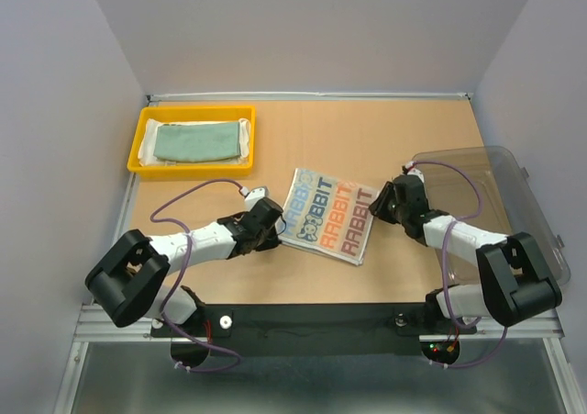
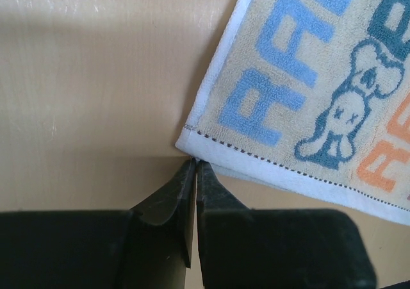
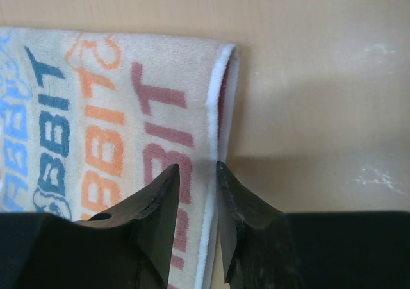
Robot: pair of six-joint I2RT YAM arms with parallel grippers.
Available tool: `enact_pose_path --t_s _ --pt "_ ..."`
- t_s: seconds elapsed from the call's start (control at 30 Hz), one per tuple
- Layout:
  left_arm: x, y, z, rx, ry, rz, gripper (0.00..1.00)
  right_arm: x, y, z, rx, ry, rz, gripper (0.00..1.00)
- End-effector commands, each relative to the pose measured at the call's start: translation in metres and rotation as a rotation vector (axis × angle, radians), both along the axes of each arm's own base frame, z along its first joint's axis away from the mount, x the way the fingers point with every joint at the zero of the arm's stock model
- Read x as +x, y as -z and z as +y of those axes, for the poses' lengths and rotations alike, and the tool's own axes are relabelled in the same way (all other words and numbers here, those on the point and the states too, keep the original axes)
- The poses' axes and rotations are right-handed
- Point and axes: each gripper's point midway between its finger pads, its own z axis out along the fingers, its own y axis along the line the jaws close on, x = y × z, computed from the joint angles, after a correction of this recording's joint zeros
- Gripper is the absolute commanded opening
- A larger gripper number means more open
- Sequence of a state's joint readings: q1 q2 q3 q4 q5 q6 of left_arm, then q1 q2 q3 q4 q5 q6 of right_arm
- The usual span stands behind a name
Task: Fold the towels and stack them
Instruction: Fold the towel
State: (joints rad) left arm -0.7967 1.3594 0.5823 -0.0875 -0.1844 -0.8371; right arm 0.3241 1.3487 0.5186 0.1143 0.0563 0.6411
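Top view, towel: the RABBIT-print towel (image 1: 326, 217) lies flat in the middle of the wooden table (image 1: 413, 129), a little turned, between my two arms.
Top view, pincers: my left pincer (image 1: 268, 223) is at its left side and my right pincer (image 1: 381, 203) at its right side, both equally near.
Top view, room: bare wood shows beyond the far edge. The yellow tray (image 1: 142, 152) with a teal towel (image 1: 197, 141) is well apart at the far left. The clear bin (image 1: 514, 184) stands beside my right arm.
Left wrist, relation: the towel's corner points at my fingertips and seems to touch them. The cloth spreads away up and to the right.
Left wrist, grip: the jaws are almost together, with only a thin slit. I cannot tell if the hem is caught.
Right wrist, relation: the white hem runs lengthwise between my fingers, with cloth on the left and bare table on the right.
Right wrist, grip: the jaws are partly apart, astride the hem, and I see nothing held.
Judgement: the fold probably turns on a sure hold of that left corner.
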Motion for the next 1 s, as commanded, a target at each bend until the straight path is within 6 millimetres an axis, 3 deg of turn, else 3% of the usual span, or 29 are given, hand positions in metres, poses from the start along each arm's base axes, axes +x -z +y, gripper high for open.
enact_pose_path --t_s 0.0,0.2,0.47,0.53,0.7,0.97 --pt "-0.025 0.027 0.027 0.135 -0.005 0.116 0.12 0.013 -0.018 -0.02 -0.024 0.099 -0.09 0.35" --pt "-0.024 0.028 0.027 0.145 -0.007 0.122 0.12 0.016 -0.01 -0.022 -0.03 0.099 -0.064 0.35" --pt "-0.024 0.029 0.027 0.15 -0.01 0.128 0.11 0.02 -0.001 -0.009 0.011 0.043 -0.041 0.31" --pt "-0.024 0.028 0.026 0.146 -0.01 0.127 0.1 0.019 0.002 -0.011 0.004 0.045 -0.034 0.28" --pt "-0.024 0.029 0.026 0.149 -0.009 0.129 0.1 0.02 0.0 -0.014 -0.012 0.037 -0.045 0.1" --pt "-0.026 0.03 0.027 0.151 -0.008 0.14 0.08 0.029 -0.01 -0.021 -0.029 0.025 -0.078 0.01"
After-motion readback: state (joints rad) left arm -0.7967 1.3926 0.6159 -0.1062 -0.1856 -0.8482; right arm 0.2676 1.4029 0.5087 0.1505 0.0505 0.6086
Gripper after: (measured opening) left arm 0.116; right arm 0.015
